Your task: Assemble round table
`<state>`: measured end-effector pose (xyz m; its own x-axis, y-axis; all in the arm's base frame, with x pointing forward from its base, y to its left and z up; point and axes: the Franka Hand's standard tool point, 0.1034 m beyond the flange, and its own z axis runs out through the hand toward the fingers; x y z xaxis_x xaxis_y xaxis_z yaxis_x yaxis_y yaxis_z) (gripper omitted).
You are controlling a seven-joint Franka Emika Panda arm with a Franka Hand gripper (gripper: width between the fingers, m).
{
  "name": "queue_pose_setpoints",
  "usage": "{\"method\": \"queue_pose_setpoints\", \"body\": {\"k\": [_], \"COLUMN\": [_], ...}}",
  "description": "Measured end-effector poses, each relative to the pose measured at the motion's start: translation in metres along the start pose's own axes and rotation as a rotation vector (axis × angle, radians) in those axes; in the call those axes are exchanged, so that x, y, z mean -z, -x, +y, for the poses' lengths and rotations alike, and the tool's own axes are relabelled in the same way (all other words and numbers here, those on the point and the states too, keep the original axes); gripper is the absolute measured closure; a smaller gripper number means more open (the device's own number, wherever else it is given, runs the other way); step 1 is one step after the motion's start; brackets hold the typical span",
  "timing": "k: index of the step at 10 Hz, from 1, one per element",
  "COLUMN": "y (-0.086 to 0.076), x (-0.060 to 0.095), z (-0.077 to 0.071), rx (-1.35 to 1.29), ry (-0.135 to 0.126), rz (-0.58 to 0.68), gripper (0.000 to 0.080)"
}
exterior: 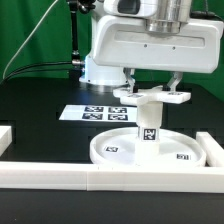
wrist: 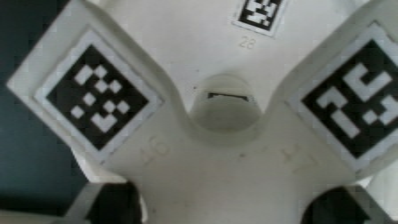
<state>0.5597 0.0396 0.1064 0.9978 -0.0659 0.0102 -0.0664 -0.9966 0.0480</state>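
Note:
The large round rimmed disc [exterior: 110, 152] lies on the black table. The short cylindrical leg [exterior: 148, 125] stands upright at its middle. The cross-shaped piece [exterior: 150, 98] sits level on top of the leg. My gripper [exterior: 152, 92] comes straight down on it, one finger on each side, shut on the cross-shaped piece. In the wrist view the cross-shaped piece [wrist: 214, 150] fills the frame, with its square tags and the leg showing between two of its arms. My gripper [wrist: 237, 205] has black fingertips [wrist: 111, 200] pressed against the piece's two sides.
The marker board [exterior: 95, 113] lies flat behind the disc, in front of the robot base [exterior: 100, 68]. Long white border bars run along the front [exterior: 90, 180], the exterior view's left [exterior: 5, 135] and the exterior view's right [exterior: 215, 150].

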Motion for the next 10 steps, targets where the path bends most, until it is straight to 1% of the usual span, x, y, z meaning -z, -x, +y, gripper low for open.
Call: {"method": "queue_pose_setpoints", "body": {"k": [4,6,7,8,10], "y": [0.0002,0.0000,0.0003,0.0003,0.0002], "x": [-0.0001,-0.0006,-0.0003,-0.0003,-0.0002], "z": [-0.0009,-0.0005,-0.0013,-0.0016,-0.0020], "rx": [-0.430,-0.603,-0.693,-0.794,-0.931], "ry": [-0.013,-0.042,-0.045,-0.042,-0.043], "rz": [-0.001,-0.015,-0.020,-0.023,-0.026], "gripper": [0.0358,0.0358,0.0358,0.0358,0.0358]}}
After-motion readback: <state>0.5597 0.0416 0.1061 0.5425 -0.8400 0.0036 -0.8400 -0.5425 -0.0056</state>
